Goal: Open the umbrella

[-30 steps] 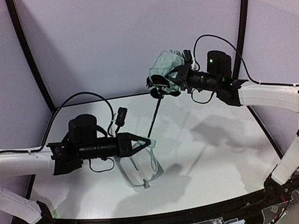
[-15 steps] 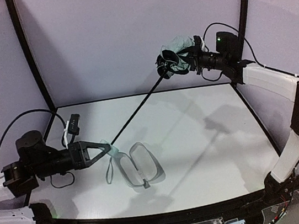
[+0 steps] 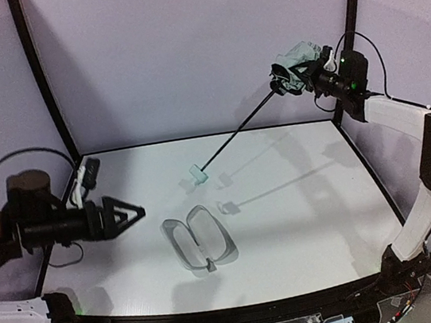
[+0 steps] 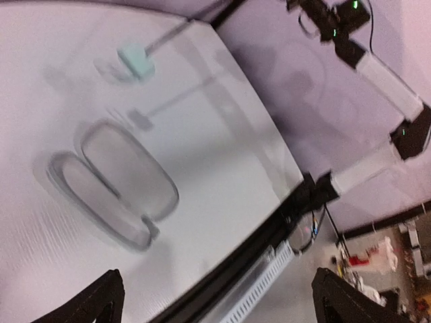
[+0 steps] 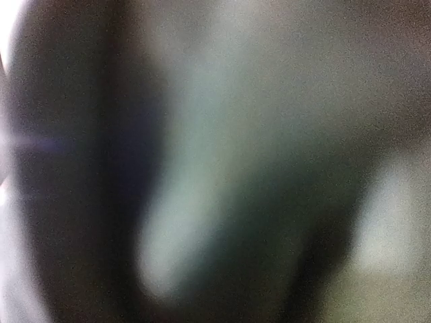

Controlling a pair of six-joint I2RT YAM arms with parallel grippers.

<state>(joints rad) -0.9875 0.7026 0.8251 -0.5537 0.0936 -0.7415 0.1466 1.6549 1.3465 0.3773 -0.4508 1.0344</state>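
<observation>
Umbrella (image 3: 294, 59): canopy unopened, a crumpled mint-and-black bundle high at the far right; the whole thing slants down-left across the back of the counter (image 3: 301, 198).
Left pincer (image 3: 136, 214): wide open. In the left wrist view its two black fingertips (image 4: 101, 299) sit at opposite lower corners with nothing between them; it holds and touches nothing.
Left arm: low at the near left, forearm about level, pincer pointing right toward the case, clear of it.
Case (image 3: 203, 243): pale oval hard case, both shells lying open side by side on the counter, near centre.
Handle (image 3: 196, 175): small mint block at the shaft's low end, beyond the case, its shadows cast apart from it on the counter.
Shaft (image 3: 238, 129): thin, black, straight, rising rightward from handle to canopy.
Right pincer (image 3: 299, 73): clamped on the bunched canopy; the right wrist view is only a mint and dark blur.
Right arm: stretched up and back at the far right corner, pincer high against the rear wall.
</observation>
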